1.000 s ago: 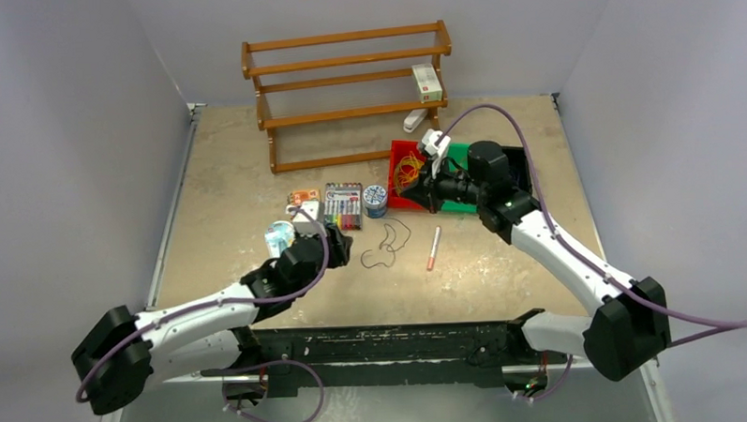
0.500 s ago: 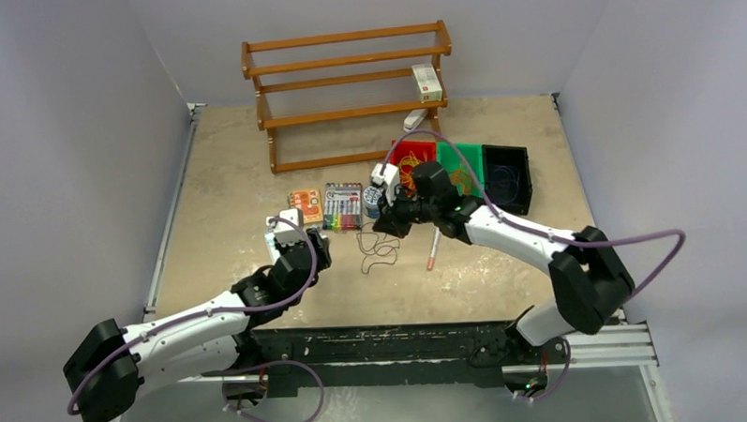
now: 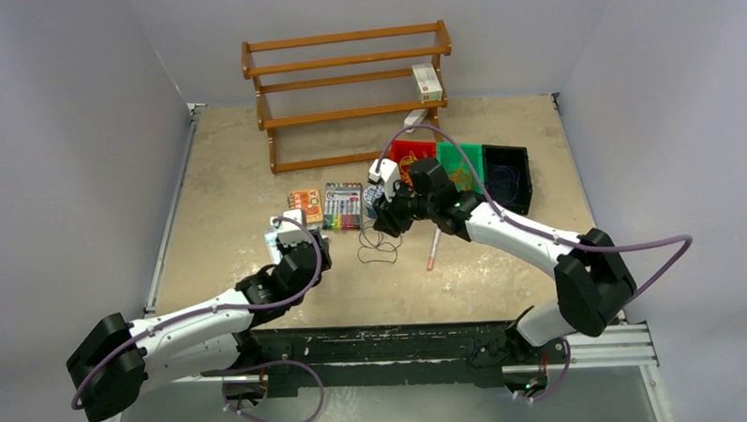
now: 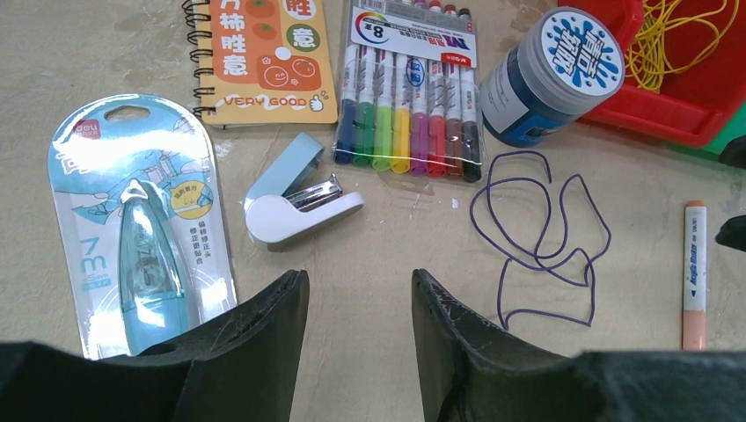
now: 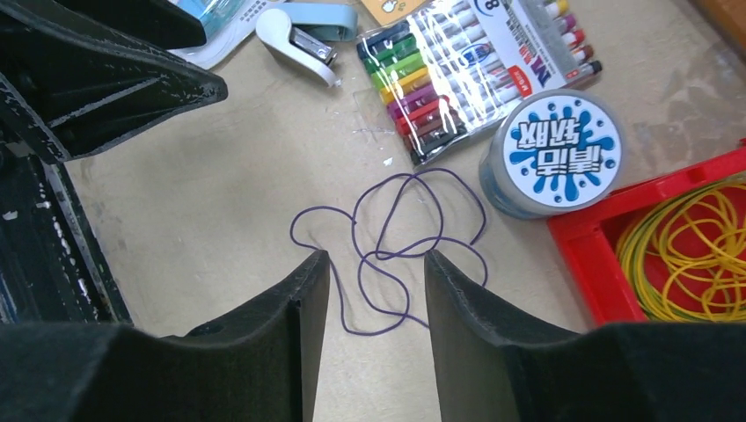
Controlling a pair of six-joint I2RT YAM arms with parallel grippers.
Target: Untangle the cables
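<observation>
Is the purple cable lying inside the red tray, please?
No, the purple cable lies on the table beside the jar, outside the red tray.

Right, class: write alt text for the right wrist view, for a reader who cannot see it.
Tangled purple wire loops lie on the table below the open right tool. Beyond are a marker pack, a blue tub and a red tray of yellow loops, with a stapler at top left.
</observation>
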